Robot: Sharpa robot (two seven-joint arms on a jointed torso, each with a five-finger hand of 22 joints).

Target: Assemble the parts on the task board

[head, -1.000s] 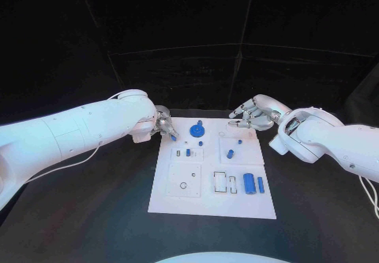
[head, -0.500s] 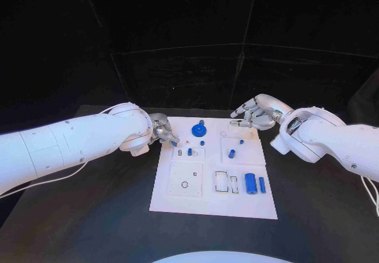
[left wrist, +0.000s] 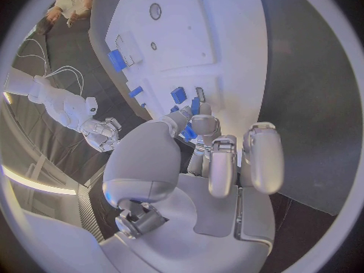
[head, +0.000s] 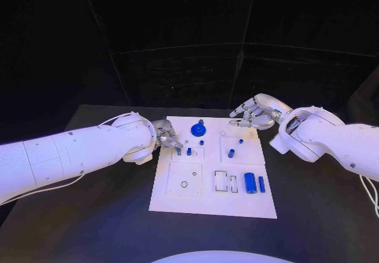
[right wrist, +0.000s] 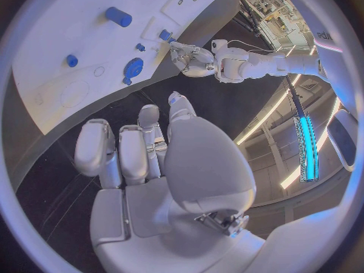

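Just the black table [head: 95, 219] under everything, plus a black curtain backdrop [head: 189, 55] hanging right behind the table's far edge.

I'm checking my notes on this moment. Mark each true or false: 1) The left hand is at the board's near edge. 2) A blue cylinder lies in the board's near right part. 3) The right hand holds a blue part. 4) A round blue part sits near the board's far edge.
1) False: the left hand is at the far left side of the board.
2) True: the cylinder lies there.
3) False: the right hand holds nothing; it hovers at the far right corner.
4) True: the round part sits there.
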